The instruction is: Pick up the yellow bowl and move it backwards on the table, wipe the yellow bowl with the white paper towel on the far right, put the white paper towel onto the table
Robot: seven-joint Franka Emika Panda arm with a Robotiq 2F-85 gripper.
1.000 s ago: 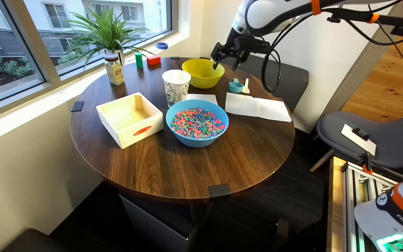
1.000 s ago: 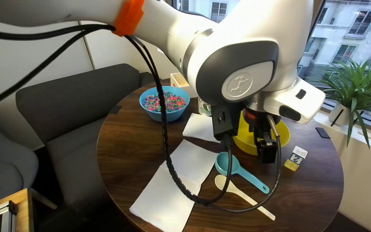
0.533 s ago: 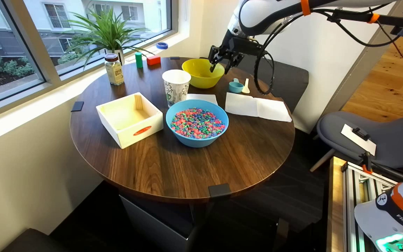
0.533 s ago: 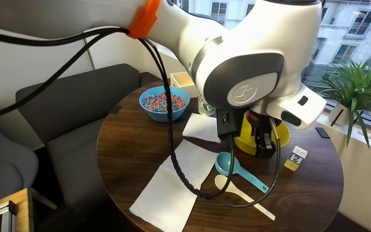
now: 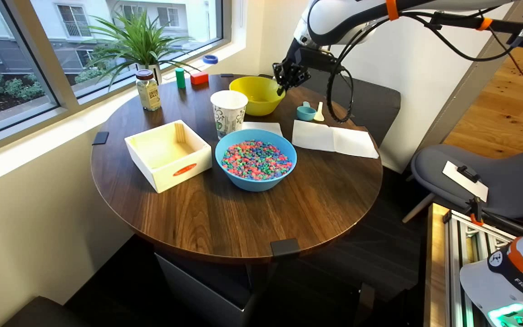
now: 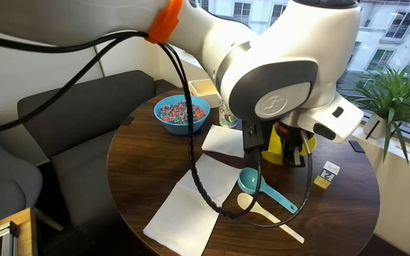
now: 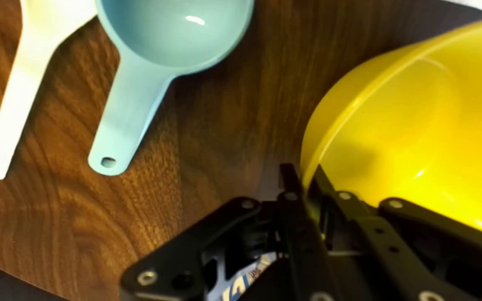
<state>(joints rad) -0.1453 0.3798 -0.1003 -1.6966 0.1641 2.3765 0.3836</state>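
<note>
The yellow bowl (image 5: 254, 99) stands on the far part of the round brown table (image 5: 243, 218). In the wrist view, my gripper (image 7: 303, 170) has closed around the near rim of the yellow bowl (image 7: 416, 121), one finger inside and one outside. The arm hides much of the bowl (image 6: 273, 153) in an exterior view. An unfolded white paper towel (image 5: 334, 140) lies at the right of the table in an exterior view, and that towel (image 6: 187, 217) is nearer the camera in another view. A smaller folded white sheet (image 6: 223, 141) lies beside it.
A turquoise scoop (image 7: 126, 108) and a cream spoon (image 7: 19, 92) lie close to the bowl. Lettered blocks (image 6: 327, 174) are near the gripper. A paper cup (image 5: 229, 111), a blue bowl of coloured bits (image 5: 256, 181) and a wooden box (image 5: 180, 170) stand on the table too.
The fingers have come together on the bowl's rim. The arm has lowered slightly, and the bowl has shifted a little to the left in an exterior view.
</note>
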